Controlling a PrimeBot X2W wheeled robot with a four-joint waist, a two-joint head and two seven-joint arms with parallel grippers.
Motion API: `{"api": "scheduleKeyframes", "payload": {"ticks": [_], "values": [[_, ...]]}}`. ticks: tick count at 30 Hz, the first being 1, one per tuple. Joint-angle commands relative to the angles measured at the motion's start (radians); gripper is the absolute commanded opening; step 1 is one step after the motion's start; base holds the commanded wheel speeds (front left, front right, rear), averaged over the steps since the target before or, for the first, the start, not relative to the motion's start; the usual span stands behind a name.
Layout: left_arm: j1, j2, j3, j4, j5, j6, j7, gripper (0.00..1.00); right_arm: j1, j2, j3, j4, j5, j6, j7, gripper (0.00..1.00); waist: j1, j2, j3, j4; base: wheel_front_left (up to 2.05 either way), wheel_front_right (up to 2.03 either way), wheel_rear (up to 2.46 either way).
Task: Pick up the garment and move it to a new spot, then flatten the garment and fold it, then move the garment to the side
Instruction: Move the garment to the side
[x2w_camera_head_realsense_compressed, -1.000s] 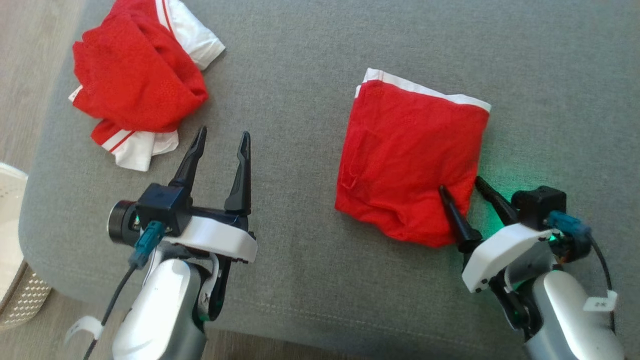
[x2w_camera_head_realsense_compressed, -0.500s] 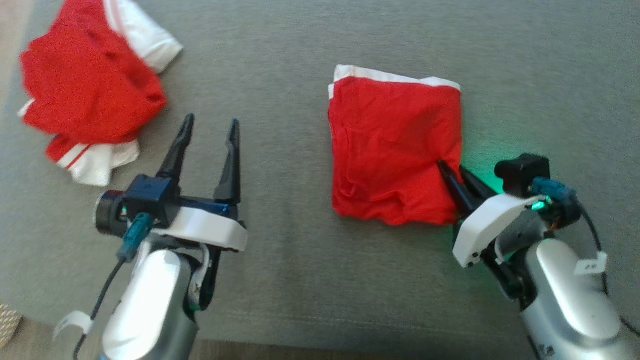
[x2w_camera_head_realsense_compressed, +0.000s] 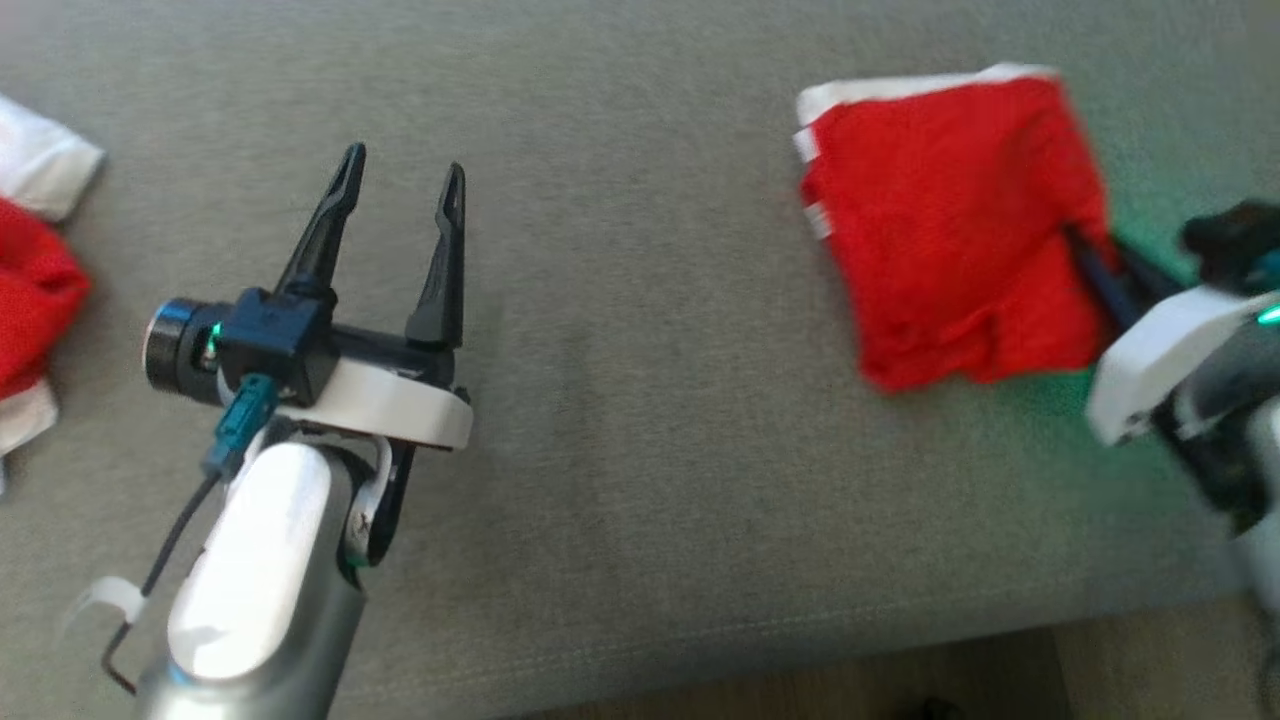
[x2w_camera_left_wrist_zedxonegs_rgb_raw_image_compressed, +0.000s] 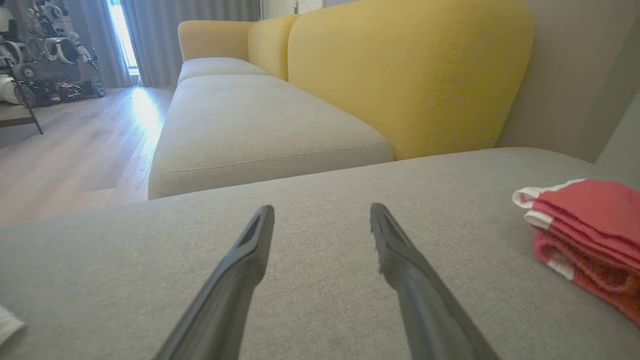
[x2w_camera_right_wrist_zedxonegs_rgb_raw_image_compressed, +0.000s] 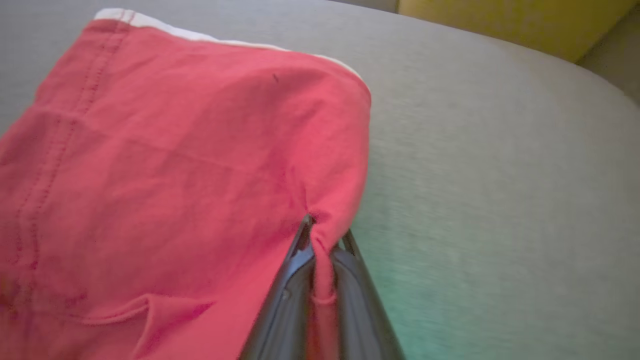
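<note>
Pinching the folded red garment at its four o'clock corner, our right gripper is clamped on the cloth. The garment lies on the grey sofa cushion at two o'clock; our left gripper hangs at nine o'clock, fingers apart.

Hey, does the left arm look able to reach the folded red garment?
Probably yes: only bare cushion lies between the open left fingers and the garment, whose edge the right fingers pinch.
</note>
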Motion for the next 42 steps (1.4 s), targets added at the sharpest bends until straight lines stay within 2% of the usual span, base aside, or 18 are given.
{"api": "scheduleKeyframes", "payload": {"ticks": [1,7,10,18,28,29,30,31,38,42], "values": [[-0.033,0.033,0.032,-0.037,0.011,0.000,0.004,1.00,-0.020,-0.040,-0.003,-0.036,0.009,0.002,0.006,0.00,-0.0001,0.0000,0.041,-0.040,0.00,0.00,0.00],[-0.060,0.058,0.033,-0.074,0.025,0.004,0.028,1.00,-0.082,-0.171,-0.048,-0.035,0.083,0.002,0.030,0.00,-0.0001,0.0000,0.097,-0.081,0.00,0.00,0.00],[-0.072,0.070,0.032,-0.091,0.031,0.003,0.040,1.00,-0.116,-0.207,-0.074,-0.026,0.129,0.002,0.027,0.00,-0.0001,0.0000,0.122,-0.093,0.00,0.00,0.00],[-0.089,0.091,0.027,-0.121,0.040,0.005,0.063,1.00,-0.184,-0.227,-0.161,0.036,0.198,0.002,-0.010,0.00,-0.0001,0.0000,0.164,-0.118,0.00,0.00,0.00],[-0.091,0.111,0.022,-0.142,0.041,0.008,0.079,1.00,-0.212,-0.230,-0.174,0.070,0.244,0.002,-0.037,0.00,-0.0001,0.0000,0.178,-0.134,0.00,0.00,0.00],[-0.091,0.112,0.021,-0.143,0.041,0.008,0.080,1.00,-0.214,-0.228,-0.173,0.074,0.246,0.002,-0.036,0.12,-0.0001,0.0000,0.177,-0.134,0.00,0.00,0.00],[-0.090,0.112,0.021,-0.144,0.040,0.009,0.080,1.00,-0.216,-0.224,-0.172,0.072,0.250,0.002,-0.039,0.37,-0.0001,0.0000,0.176,-0.135,0.00,0.00,0.00],[-0.090,0.113,0.020,-0.144,0.040,0.009,0.081,1.00,-0.218,-0.218,-0.172,0.070,0.256,0.002,-0.042,1.00,-0.0001,0.0000,0.175,-0.136,0.00,0.00,0.00],[-0.080,0.115,0.016,-0.142,0.033,0.013,0.079,1.00,-0.207,-0.206,-0.178,0.052,0.233,0.002,-0.052,1.00,-0.0001,0.0000,0.156,-0.142,0.00,0.00,0.00],[-0.068,0.109,0.013,-0.131,0.023,0.016,0.071,1.00,-0.170,-0.169,-0.206,0.001,0.200,0.002,-0.086,1.00,-0.0001,0.0000,0.127,-0.140,0.00,0.00,0.00]]}}
